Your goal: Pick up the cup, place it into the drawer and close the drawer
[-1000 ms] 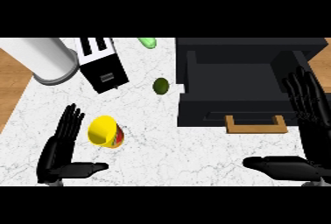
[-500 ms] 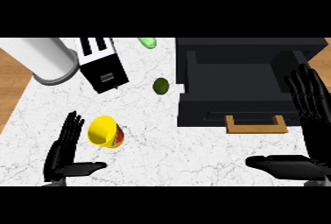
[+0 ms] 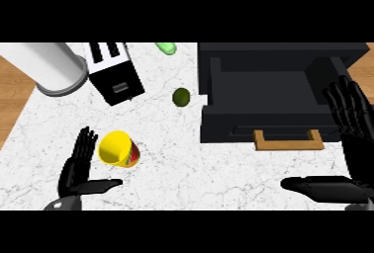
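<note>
Table: white marbled top (image 3: 219, 173), filling most of the view.
Cup: yellow (image 3: 116, 148), standing upright at the front left, mouth facing up, red and green on its wall.
Drawer: black (image 3: 270, 81), pulled open at the right rear, wooden handle (image 3: 288, 141) facing the front.
Toaster: black and white (image 3: 116, 74), rear left, set askew.
Canister: pale cylinder (image 3: 51, 66), just left of the toaster.
Dark green fruit: round (image 3: 181, 97), between toaster and drawer, touching neither.
Light green thing: (image 3: 167, 48) at the rear edge.
</note>
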Controlling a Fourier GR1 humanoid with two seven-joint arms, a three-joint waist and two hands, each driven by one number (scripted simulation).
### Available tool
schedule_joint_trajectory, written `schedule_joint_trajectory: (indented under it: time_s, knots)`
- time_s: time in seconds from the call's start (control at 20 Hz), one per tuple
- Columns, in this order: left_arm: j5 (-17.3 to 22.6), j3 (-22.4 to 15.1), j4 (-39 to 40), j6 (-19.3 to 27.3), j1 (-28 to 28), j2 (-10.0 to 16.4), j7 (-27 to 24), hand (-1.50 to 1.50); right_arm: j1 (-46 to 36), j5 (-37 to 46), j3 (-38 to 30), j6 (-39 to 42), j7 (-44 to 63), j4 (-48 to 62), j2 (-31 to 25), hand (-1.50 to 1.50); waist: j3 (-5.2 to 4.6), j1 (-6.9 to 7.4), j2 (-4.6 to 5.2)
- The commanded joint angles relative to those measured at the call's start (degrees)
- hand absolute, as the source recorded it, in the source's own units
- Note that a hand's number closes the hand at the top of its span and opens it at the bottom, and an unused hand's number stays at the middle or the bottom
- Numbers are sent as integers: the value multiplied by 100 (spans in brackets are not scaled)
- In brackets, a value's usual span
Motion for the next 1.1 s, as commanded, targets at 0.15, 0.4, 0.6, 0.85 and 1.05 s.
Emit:
schedule_joint_trajectory:
  time_s: [0.15, 0.4, 0.6, 0.85, 1.05]
  knots:
    - [-203, 133, 1695, 37, -976, 212, -887, -150, -257, 193, 191, -121, 138, 133, 165, -150, -2, -10, 7]
    - [-288, 135, 2281, -60, -1193, 205, -1250, -150, -76, -10, -2, 46, 143, -8, 60, -150, -6, -44, 16]
    - [-241, 188, 2289, -207, -1165, 311, -1351, -150, 188, 96, 103, 7, 166, -428, 127, -150, -5, -50, 11]
    - [-209, 229, 2404, -168, -1437, 89, -1325, -150, 78, -95, -35, 234, 3, 27, -9, -150, -8, -79, 26]
    - [-208, 206, 2467, -547, -1455, 60, -1405, -150, -204, 42, 124, 41, 298, -77, 108, -150, -16, -98, 39]
